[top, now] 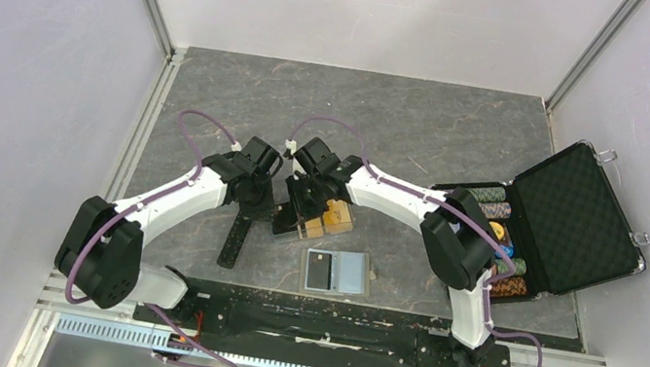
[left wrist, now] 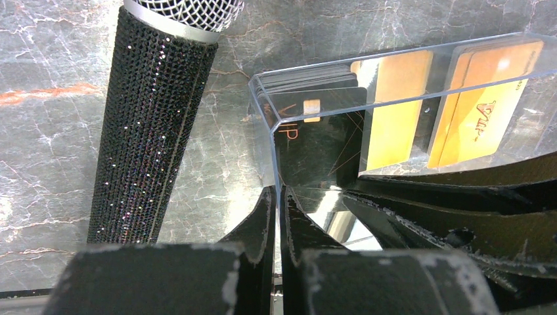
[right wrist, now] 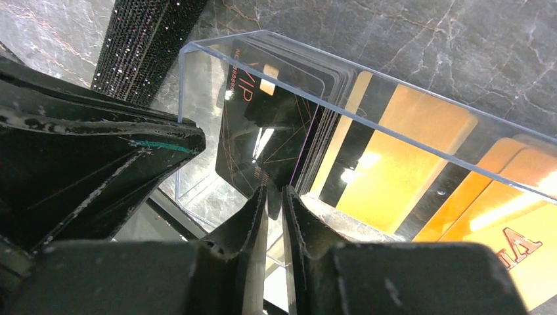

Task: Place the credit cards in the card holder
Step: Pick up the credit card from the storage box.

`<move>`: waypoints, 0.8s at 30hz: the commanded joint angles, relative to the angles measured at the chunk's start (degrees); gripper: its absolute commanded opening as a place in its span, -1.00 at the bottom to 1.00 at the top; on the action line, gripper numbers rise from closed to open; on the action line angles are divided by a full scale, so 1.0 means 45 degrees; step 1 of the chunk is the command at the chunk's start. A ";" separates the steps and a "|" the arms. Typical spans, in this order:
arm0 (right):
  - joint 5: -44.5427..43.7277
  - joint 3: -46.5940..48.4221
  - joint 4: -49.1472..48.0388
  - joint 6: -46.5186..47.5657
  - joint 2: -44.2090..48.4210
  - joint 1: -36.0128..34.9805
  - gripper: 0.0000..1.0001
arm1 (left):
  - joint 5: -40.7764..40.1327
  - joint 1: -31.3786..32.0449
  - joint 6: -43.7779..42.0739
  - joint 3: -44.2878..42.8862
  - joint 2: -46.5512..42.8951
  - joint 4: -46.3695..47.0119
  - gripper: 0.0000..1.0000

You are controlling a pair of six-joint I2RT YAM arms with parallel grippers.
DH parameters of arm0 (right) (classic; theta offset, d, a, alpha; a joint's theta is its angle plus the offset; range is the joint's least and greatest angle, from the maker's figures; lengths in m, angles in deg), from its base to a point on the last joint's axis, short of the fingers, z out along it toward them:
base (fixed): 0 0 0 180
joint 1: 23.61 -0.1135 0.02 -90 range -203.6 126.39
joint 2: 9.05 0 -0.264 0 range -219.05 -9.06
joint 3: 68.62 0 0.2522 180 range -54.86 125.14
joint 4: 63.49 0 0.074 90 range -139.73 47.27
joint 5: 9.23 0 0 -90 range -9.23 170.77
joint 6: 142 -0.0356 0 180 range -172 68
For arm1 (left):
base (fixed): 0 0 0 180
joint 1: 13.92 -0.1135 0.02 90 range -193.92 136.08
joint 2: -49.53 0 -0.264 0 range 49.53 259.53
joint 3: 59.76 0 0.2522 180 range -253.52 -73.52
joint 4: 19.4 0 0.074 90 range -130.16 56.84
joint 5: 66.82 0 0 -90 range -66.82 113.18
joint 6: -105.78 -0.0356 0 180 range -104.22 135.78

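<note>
Wall of clear box (left wrist: pixel 263 118) is sitting pinched in my left gripper (left wrist: pixel 276 197); black credit card (right wrist: pixel 269 131) is standing just before my right gripper (right wrist: pixel 274 197), grip unclear.

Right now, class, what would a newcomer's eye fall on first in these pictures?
Both arms meet mid-table over a clear box of black and gold cards, the left fingers pinching its wall. A glittery black microphone lies left of the box. At the right an open case shows striped chips; near the front lies the open card holder, a black card already in it.
</note>
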 commanded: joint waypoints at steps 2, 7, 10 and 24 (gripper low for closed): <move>0.1617 -0.0637 -0.2331 -0.0964 0.0879 -0.0041 -0.74 | -0.0077 0.0045 -0.0625 0.0634 0.0492 0.0402 -0.95; 0.1726 -0.0709 -0.2552 -0.1048 0.1047 0.0056 -0.93 | -0.0076 0.0043 -0.0619 0.0629 0.0517 0.0402 -0.96; 0.1808 -0.0762 -0.2630 -0.1138 0.1054 0.0087 -1.00 | -0.0076 0.0051 -0.0640 0.0629 0.0501 0.0402 -0.95; 0.2506 -0.1738 -0.3598 -0.1692 0.0851 0.0312 -0.65 | -0.0113 0.0037 -0.0630 0.0649 0.0554 0.0412 -0.95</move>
